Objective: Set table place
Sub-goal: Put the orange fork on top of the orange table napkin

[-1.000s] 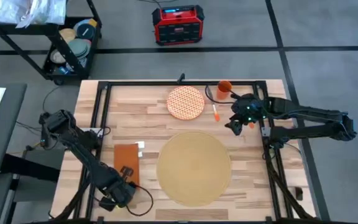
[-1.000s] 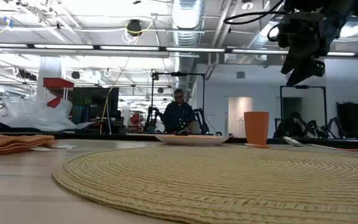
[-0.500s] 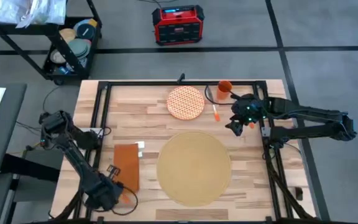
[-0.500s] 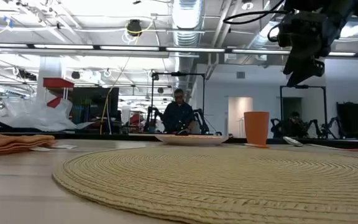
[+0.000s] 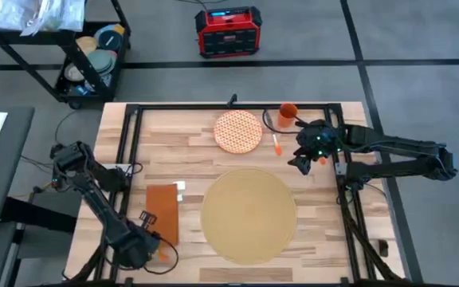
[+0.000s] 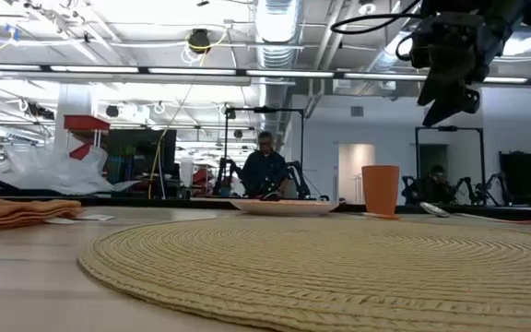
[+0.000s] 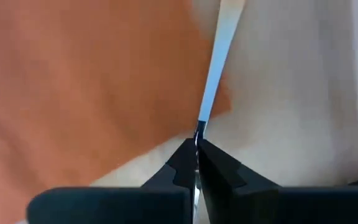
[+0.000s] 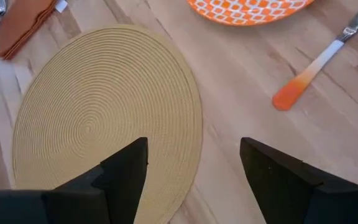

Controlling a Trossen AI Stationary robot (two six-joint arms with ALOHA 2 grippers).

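1. Your left gripper [image 5: 138, 249] is at the lower left of the high view, beside the orange napkin [image 5: 162, 211]. Its fingers [image 7: 179, 171] are closed on a thin silver utensil [image 7: 216, 74].
2. Your right gripper [image 5: 300, 162] hangs above the table [image 5: 174, 151] at the centre right, fingers [image 8: 120, 168] open and holding nothing.
3. The placemat [image 5: 249, 214] lies flat at the lower centre, below the patterned plate [image 5: 238, 131].

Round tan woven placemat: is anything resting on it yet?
No: in the high view the round tan woven placemat is bare, with the orange-and-white patterned round plate lying beyond its edge.
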